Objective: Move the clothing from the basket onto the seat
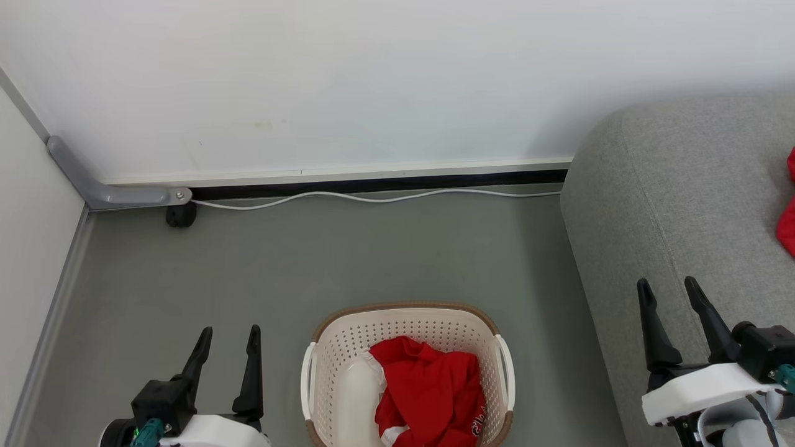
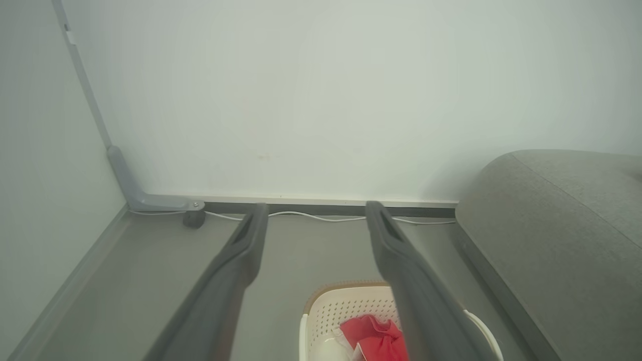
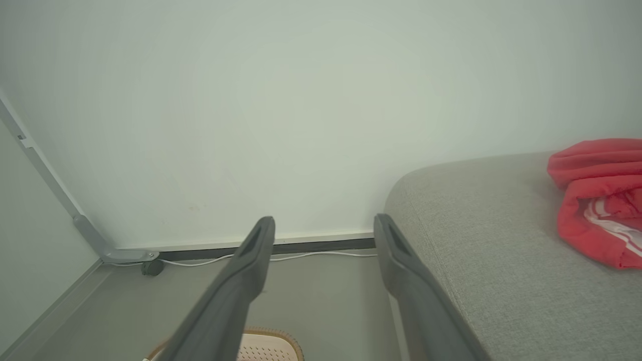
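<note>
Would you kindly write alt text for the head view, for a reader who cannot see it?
A cream basket holding red clothing stands on the grey floor between the open left pincer and open right pincer. At right, a grey seat bears more red clothing; a white cable runs along the wall.

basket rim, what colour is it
The basket rim is brown; the head view shows it best.

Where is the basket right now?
In the head view the basket sits on the floor at the bottom middle, between the left gripper and the right gripper, just left of the sofa.
</note>
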